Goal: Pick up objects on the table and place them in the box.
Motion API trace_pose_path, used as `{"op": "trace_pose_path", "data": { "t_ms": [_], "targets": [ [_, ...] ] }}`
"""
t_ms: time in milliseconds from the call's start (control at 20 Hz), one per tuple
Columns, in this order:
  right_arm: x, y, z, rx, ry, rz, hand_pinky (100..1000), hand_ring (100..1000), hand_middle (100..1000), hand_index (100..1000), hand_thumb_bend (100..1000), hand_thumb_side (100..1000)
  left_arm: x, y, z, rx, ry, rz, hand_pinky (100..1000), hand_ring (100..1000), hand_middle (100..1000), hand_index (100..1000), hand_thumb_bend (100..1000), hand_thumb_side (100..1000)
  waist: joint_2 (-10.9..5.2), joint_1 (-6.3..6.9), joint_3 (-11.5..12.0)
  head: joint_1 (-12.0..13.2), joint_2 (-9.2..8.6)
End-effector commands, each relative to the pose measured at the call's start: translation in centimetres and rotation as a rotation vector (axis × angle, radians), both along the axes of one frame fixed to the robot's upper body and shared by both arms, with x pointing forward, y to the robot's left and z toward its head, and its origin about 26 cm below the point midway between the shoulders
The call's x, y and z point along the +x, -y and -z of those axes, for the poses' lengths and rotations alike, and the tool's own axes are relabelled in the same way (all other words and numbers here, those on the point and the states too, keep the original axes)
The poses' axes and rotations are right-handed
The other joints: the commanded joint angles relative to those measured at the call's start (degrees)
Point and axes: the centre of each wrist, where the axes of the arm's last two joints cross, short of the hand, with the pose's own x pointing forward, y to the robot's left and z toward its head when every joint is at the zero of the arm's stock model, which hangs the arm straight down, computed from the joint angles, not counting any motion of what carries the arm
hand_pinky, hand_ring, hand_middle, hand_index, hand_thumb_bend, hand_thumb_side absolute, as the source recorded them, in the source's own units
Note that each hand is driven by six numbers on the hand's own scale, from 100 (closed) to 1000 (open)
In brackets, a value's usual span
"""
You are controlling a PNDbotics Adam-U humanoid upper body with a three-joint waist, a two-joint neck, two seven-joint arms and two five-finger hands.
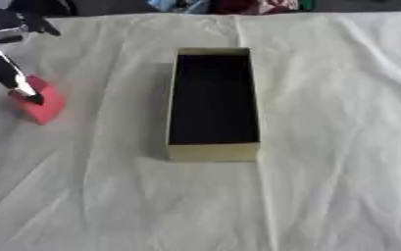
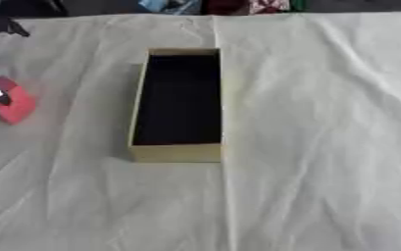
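Observation:
A red block (image 1: 45, 106) lies tilted on the white cloth at the far left. My left hand (image 1: 6, 68) comes in from the upper left corner and touches the block's upper left side; the frames do not show whether it holds the block. The open cardboard box (image 1: 213, 152), long and narrow with a dark inside, stands in the middle of the table to the right of the block, with nothing visible in it. My right hand shows in neither view.
A wrinkled white cloth (image 1: 323, 147) covers the table. Colourful items (image 1: 229, 6) sit beyond the table's far edge at the top.

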Motion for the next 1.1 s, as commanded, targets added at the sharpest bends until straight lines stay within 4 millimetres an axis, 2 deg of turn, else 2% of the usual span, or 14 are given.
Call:
{"op": "trace_pose_path", "data": {
  "t_ms": [50,200,500,850,1100],
  "targets": [
    [-0.3,0.2,-1.0,-0.043,0.022,0.008,874,830,836,841,100,530,-0.8,-1.6,-2.3,0.038,-0.006,-0.055,897,887,864,927,979,290,-2.12,0.54,0.26,-0.23,0.24],
    [-0.4,0.2,-1.0,-0.044,0.022,0.013,874,830,836,841,100,530,-1.0,-1.8,-2.6,0.053,-0.046,-0.077,896,886,862,927,970,275,-2.14,0.63,0.41,-0.37,0.31],
    [-0.4,0.3,-1.0,-0.047,0.023,0.022,874,830,835,840,100,529,-1.7,-2.0,-2.8,0.101,-0.135,-0.085,905,893,882,929,886,130,-2.14,0.82,0.72,-0.64,0.32],
    [-0.4,0.3,-0.8,-0.046,0.017,0.027,874,830,835,840,100,527,-2.2,-0.7,-4.5,0.056,-0.176,-0.054,902,888,865,928,906,181,-2.20,0.86,0.98,-0.48,0.41],
    [-0.4,0.2,-0.8,-0.045,0.020,0.029,874,830,835,838,100,523,-2.4,-0.4,-4.9,0.042,-0.239,-0.109,894,877,841,940,958,241,-2.23,0.93,0.92,-0.15,0.26]
  ]
}}
